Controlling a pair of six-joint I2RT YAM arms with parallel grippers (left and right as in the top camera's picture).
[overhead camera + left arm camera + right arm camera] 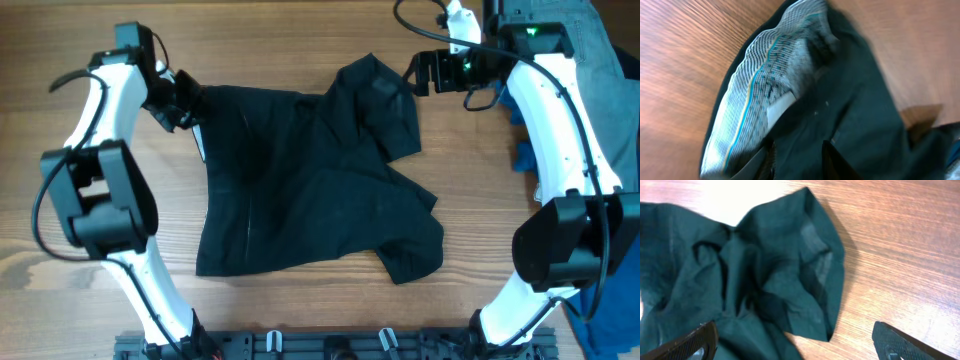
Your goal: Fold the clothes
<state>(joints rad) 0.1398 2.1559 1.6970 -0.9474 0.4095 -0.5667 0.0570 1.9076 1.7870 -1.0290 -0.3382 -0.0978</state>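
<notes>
Left hand (186,106), right hand (413,72), one garment (300,190).

- A robotics lab bench, not a home: a wood-grain table (300,40) fills the overhead view.
- A white left arm (100,200) and right arm (560,130) flank the table, above a black rail (330,345) along its near edge.
- Black cables (403,27) loop along the two arms.
- A black garment (310,180) lies spread at the table's middle.

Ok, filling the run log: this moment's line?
left end effector: at black garment waistband, grip unclear | right end effector: open, empty | fold: unfinished
</notes>
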